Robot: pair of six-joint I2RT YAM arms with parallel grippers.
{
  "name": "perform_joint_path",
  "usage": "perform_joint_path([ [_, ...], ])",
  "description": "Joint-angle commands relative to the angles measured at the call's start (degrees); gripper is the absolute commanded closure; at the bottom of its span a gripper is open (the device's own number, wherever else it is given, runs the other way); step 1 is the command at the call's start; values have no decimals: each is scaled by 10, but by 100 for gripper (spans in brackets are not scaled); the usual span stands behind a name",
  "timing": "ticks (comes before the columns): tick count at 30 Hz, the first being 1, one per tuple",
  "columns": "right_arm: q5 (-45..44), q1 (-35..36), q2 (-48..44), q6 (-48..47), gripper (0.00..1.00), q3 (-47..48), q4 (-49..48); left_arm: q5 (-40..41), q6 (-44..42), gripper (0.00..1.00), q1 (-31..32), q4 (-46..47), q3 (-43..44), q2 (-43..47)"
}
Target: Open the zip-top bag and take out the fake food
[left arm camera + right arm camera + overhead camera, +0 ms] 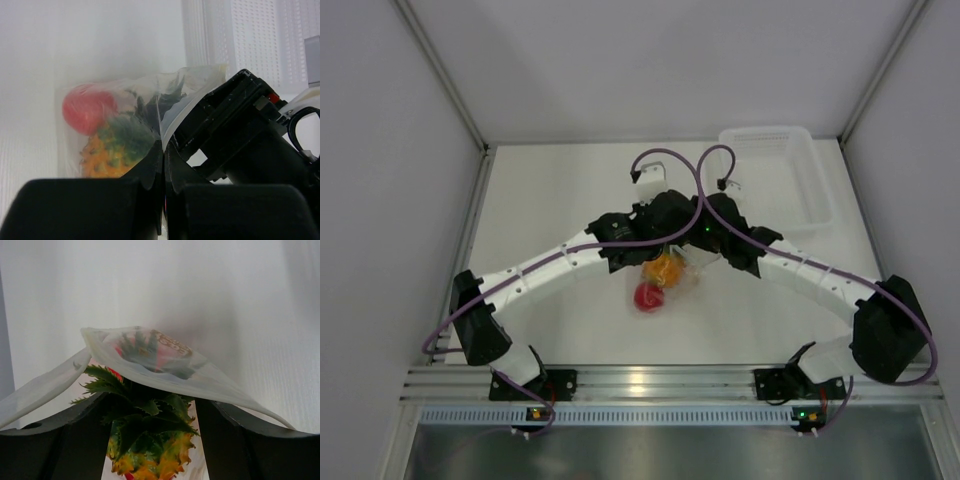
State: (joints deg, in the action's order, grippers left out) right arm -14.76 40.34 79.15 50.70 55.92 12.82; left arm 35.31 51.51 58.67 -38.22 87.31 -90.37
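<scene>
Right wrist: crinkly zip-top bag [165,375] holds pineapple [150,440].

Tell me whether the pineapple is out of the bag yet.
No: the pineapple lies inside the clear bag, beside a red fruit.

There are two arms, the left arm [550,265] and the right arm [820,275], and each carries one gripper, which makes two: the left gripper [164,155] and the right gripper [152,401]. Two purple cables [665,150] show as well. There is one zip-top bag [192,82], one toy pineapple [150,450], one red round fruit [89,109] that can be counted for certain (a second cannot be made out), one translucent bin [765,131] and one table [550,190].
</scene>
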Motion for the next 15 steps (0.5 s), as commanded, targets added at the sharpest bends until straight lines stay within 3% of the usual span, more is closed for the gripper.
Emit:
perform_joint_path([
  [1, -47, 6, 9, 23, 35, 5, -45, -13, 8, 100, 3, 45, -10, 33],
  [8, -48, 7, 22, 25, 44, -3, -116, -26, 2, 100, 3, 59, -28, 49],
  [11, -52, 6, 34, 13, 57, 7, -118, -24, -3, 100, 3, 60, -35, 57],
  [12, -54, 6, 37, 9, 70, 15, -109, -22, -5, 100, 2, 62, -36, 58],
  [14, -53, 7, 36, 0, 78, 16, -103, -18, -7, 100, 0, 62, -37, 58],
  [15, -50, 6, 35, -2, 89, 10, -109, -16, -12, 100, -1, 61, -38, 56],
])
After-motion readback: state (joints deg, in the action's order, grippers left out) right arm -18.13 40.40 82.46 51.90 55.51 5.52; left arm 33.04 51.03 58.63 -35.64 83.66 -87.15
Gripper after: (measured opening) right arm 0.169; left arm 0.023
